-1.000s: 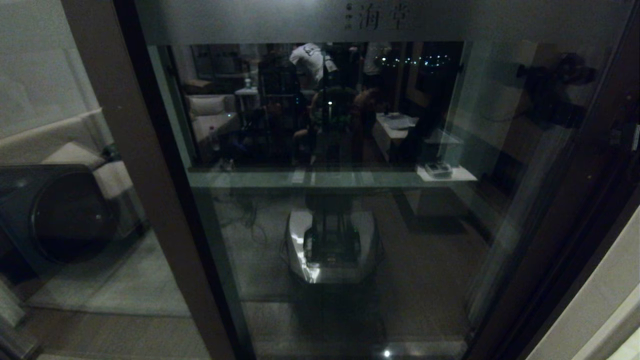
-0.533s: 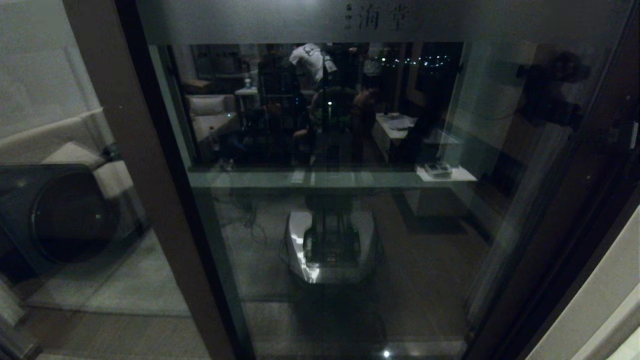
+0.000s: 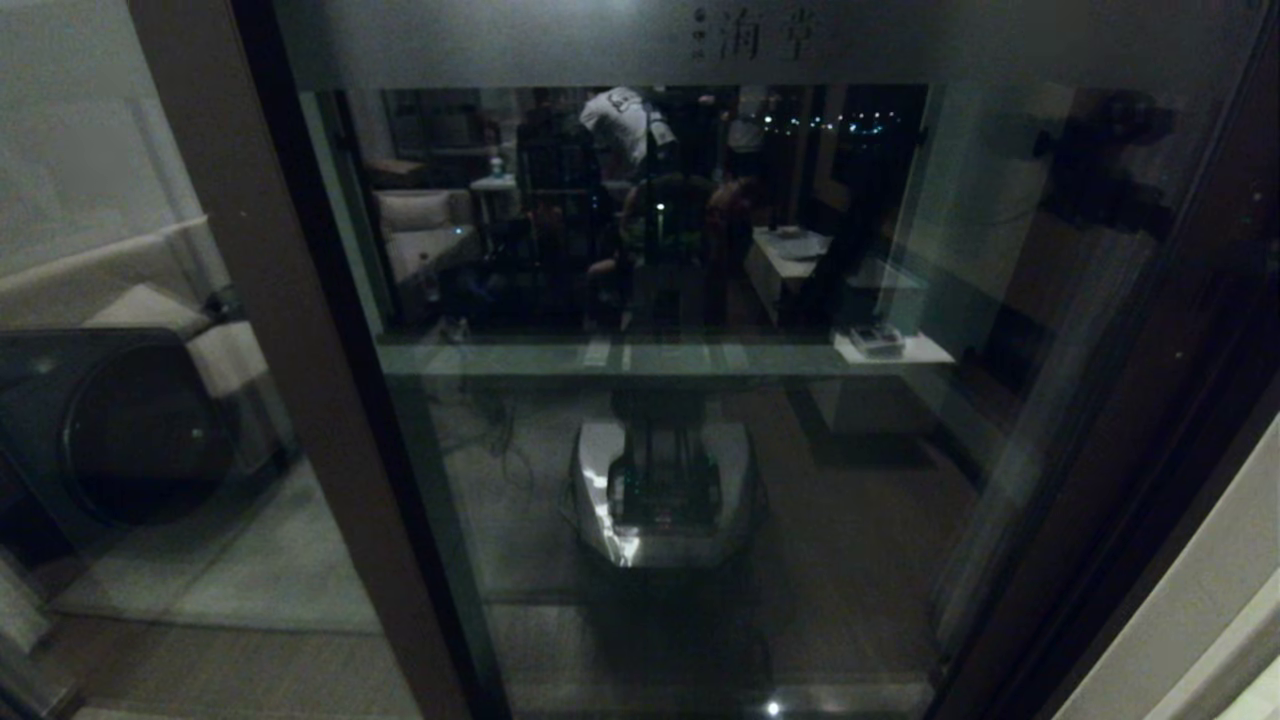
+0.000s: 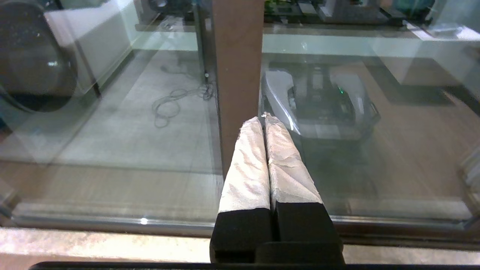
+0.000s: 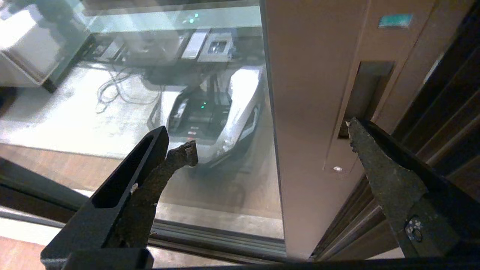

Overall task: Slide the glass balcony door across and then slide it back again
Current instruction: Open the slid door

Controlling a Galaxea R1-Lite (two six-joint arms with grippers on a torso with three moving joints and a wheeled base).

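The glass balcony door (image 3: pixel 660 450) fills the head view, with a frosted top strip carrying Chinese characters (image 3: pixel 760 35) and dark brown uprights. Neither arm shows directly in that view. My right gripper (image 5: pixel 270 139) is open at the door's handle upright (image 5: pixel 311 112). One fingertip (image 5: pixel 356 135) sits at the lower end of the recessed slot handle (image 5: pixel 365 93), just above a small screw (image 5: pixel 338 168). The other finger hangs in front of the glass. My left gripper (image 4: pixel 264 119) is shut on nothing, its white-wrapped tips against the brown upright (image 4: pixel 236 75) by the glass edge.
A dark round-fronted machine (image 3: pixel 130 430) stands behind the glass at the left. The floor track (image 5: pixel 210 240) runs along the door's foot. A pale wall edge (image 3: pixel 1200 600) is at the lower right. My own base is mirrored in the glass (image 3: pixel 660 490).
The door frame and its characters have stayed in place. The dark shape at the upper right of the glass has shifted a little.
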